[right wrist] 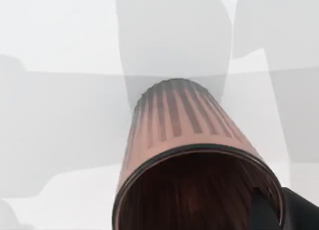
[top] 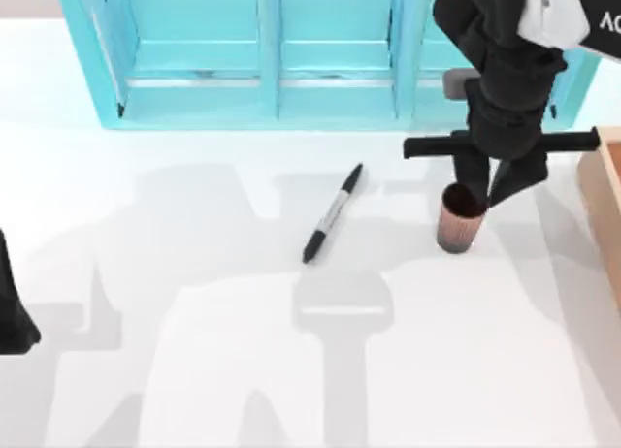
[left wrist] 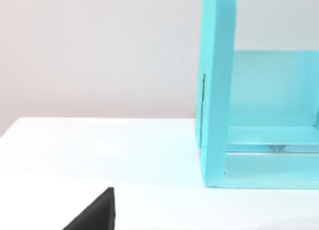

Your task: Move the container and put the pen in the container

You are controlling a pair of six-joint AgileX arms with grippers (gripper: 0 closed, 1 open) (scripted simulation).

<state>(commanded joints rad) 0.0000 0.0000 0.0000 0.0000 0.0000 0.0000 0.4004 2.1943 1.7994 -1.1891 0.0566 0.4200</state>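
Note:
The container [top: 458, 222], a small copper-brown ribbed cup with a dark inside, stands upright on the white table at the right. In the right wrist view the container [right wrist: 174, 115] is very close. My right gripper [top: 490, 198] hangs over its far right rim. One black finger sits inside the rim and the other outside, so the right gripper [right wrist: 281, 210] is shut on the cup's wall. The pen [top: 333, 213], black with a grey-white middle band, lies slanted on the table left of the cup, apart from it. My left arm [top: 12, 312] is parked at the left edge.
A turquoise shelf unit [top: 272, 60] runs along the back of the table, and its end wall [left wrist: 217, 90] stands close in the left wrist view. A tan wooden box [top: 606, 206] sits at the right edge, just beyond the cup.

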